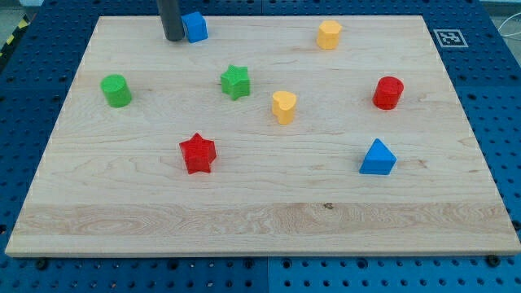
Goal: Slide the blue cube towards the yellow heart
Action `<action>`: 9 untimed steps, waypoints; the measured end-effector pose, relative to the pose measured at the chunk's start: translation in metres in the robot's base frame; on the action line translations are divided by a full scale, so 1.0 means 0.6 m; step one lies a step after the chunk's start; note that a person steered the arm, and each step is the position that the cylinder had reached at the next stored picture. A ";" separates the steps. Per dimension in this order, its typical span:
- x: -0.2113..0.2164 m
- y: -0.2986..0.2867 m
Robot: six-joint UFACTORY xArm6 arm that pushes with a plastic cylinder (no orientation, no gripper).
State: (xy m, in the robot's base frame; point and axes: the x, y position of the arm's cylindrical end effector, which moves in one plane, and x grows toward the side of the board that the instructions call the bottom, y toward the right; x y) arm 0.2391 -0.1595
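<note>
A: Item one, my tip (173, 38)?
B: Bare rod, nothing grasped; stood touching the blue cube (194, 27) on its left, upper left of frame; presumably placed to shove it.
A: Target?
B: Yellow heart (283, 107), mid-frame, lower right of the cube; well apart.

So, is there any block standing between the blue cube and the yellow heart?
Nothing sits squarely on that line. The green star stands just to its left. My tip is against the left side of the blue cube; the yellow heart lies lower right.

My tip (173, 38) stands upright at the view's top left.
</note>
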 end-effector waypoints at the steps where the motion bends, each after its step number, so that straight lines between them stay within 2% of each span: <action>1: -0.037 -0.003; 2: -0.059 0.079; 4: 0.008 0.125; 5: -0.018 0.196; 6: -0.037 0.212; 9: 0.045 0.341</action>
State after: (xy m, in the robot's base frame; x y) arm 0.2660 0.0453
